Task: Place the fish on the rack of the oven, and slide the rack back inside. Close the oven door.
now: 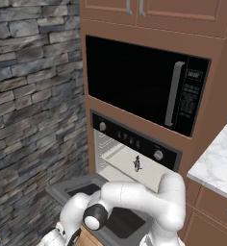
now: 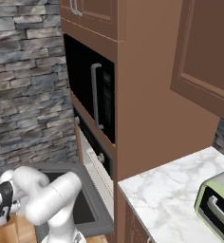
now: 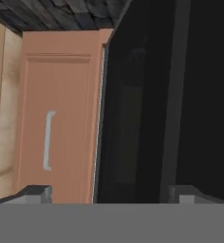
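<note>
The fish (image 1: 137,164) lay on the rack (image 1: 130,168), a small dark shape on the pale shelf at about 12 o'clock from the arm's elbow, inside the oven (image 1: 134,144); whether the rack sat fully home could not be told, though it appeared within the cavity; the oven door (image 1: 110,211) hung open and flat below it, its dark window facing up. The tool (image 3: 111,192) stood with its tips wide apart and nothing between them, low beside the door's underside, with a brown cabinet door (image 3: 57,123) and its pale handle at 9 o'clock in the hand view. The step in hand seemed to be closing the door; the next move likely called for getting beneath the panel's free edge and pushing it up and in. Above the oven sat a black microwave (image 1: 144,81); at 3 o'clock a marble bench (image 2: 175,194) carried a green toaster oven (image 2: 218,204); a stone wall (image 1: 33,96) closed the left.
</note>
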